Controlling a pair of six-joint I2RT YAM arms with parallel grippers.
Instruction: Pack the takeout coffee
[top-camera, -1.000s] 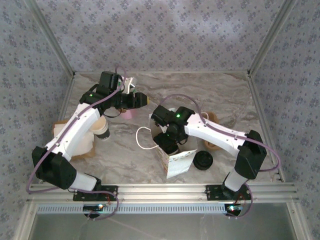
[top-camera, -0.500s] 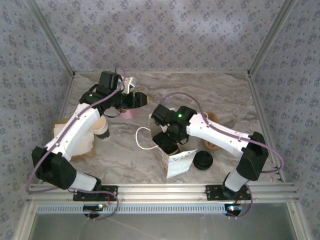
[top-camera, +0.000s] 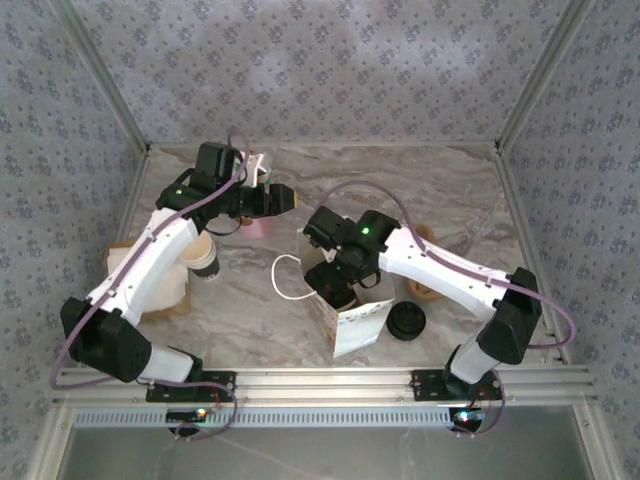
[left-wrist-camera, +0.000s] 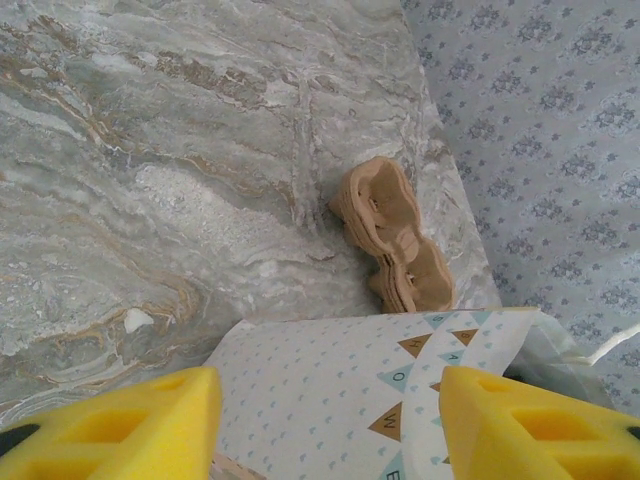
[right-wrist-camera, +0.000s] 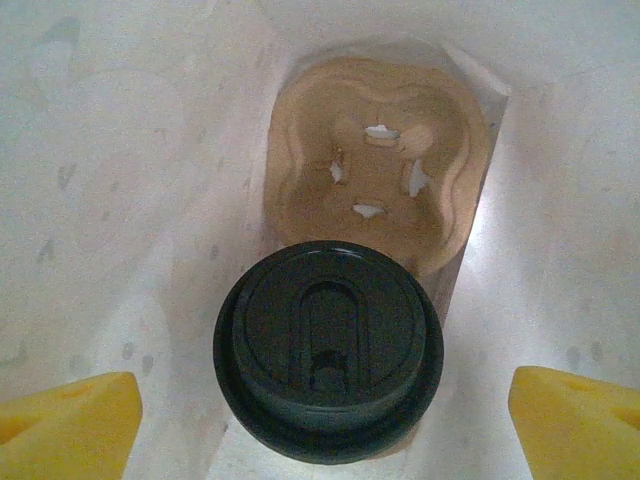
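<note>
The takeout coffee, seen by its round black lid, stands inside the white paper bag on a brown cardboard carrier at the bag's bottom. My right gripper reaches down into the bag mouth, open, with a yellow fingertip at each side above the lid and clear of it. In the top view the right gripper is over the bag's opening. My left gripper hovers at the bag's back left, its yellow fingers wide apart. The bag's patterned side lies beyond them.
A stack of black lids sits right of the bag. Brown cardboard carriers lie by the right wall. A lidless paper cup and a flat white box are at the left. A pink item lies under the left gripper.
The right arm's elbow has swung a little to the right while its gripper stays in the bag mouth. The left arm has barely moved.
</note>
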